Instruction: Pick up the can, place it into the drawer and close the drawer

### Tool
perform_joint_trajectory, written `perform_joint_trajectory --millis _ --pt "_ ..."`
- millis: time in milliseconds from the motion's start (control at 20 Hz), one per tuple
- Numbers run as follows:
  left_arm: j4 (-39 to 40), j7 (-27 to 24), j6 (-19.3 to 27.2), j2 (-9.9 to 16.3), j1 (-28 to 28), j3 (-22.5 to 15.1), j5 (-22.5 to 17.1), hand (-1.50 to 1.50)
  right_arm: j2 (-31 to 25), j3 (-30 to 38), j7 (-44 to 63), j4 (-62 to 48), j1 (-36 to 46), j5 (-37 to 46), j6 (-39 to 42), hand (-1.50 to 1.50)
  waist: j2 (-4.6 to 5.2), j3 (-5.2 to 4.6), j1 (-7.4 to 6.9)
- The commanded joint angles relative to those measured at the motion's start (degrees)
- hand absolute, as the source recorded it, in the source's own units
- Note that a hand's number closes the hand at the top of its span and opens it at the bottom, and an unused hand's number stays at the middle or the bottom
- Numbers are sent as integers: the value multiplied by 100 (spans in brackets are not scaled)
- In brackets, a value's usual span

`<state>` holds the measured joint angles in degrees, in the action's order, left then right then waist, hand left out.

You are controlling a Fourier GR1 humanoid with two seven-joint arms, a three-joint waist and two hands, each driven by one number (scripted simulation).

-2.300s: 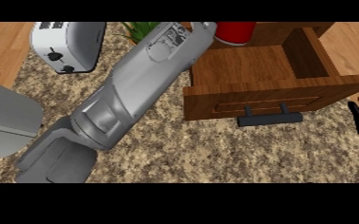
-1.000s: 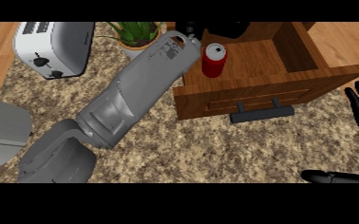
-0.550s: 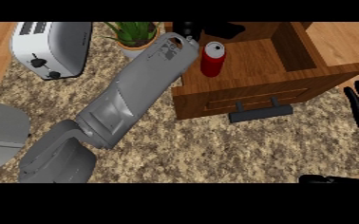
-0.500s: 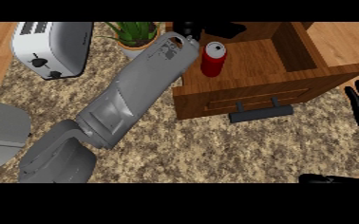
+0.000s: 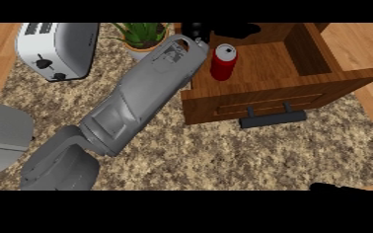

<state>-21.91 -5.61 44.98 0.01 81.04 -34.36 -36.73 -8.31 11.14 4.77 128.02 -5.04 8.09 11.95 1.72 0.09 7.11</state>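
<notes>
The red can [image 5: 223, 62] with a silver top stands upright on the floor of the open wooden drawer [image 5: 291, 81], near its left wall. My left forearm runs from the lower left up to the drawer's back left corner. My left hand [image 5: 236, 29] hovers open just behind the can, apart from it, and the picture's top edge partly cuts it off. The drawer's black handle [image 5: 273, 119] sticks out at the front over the counter. Only a black sliver of my right hand [image 5: 339, 187] shows at the bottom right edge.
A silver toaster [image 5: 56, 47] stands at the back left, with a potted green plant [image 5: 142, 35] beside it, close to my left forearm. A grey rounded object [image 5: 12, 134] sits at the left edge. The speckled counter [image 5: 241, 153] stretches in front of the drawer.
The can, up near my left hand earlier, now stands in the drawer with the hand drawn back from it. My right hand's fingers have left the right edge.
</notes>
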Motion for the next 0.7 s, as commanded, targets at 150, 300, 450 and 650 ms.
perform_joint_trajectory --millis 150,300,450,650 --pt "-390 -298 82 -1 -190 -66 -346 -150 -314 -382 -134 42 301 1056 -21 -150 -42 -4 -213" --pt "-139 -143 111 -1 238 35 -329 -150 -394 -579 -451 -297 298 1844 -194 -150 -62 -2 -365" --pt "-285 -263 310 -1 127 -34 -401 -150 -581 -935 -515 -417 412 2584 -242 -150 -71 -3 -368" --pt "-162 -162 220 -1 237 74 -365 -150 -608 -1372 -520 -896 445 3656 -585 -150 -109 -5 -556"
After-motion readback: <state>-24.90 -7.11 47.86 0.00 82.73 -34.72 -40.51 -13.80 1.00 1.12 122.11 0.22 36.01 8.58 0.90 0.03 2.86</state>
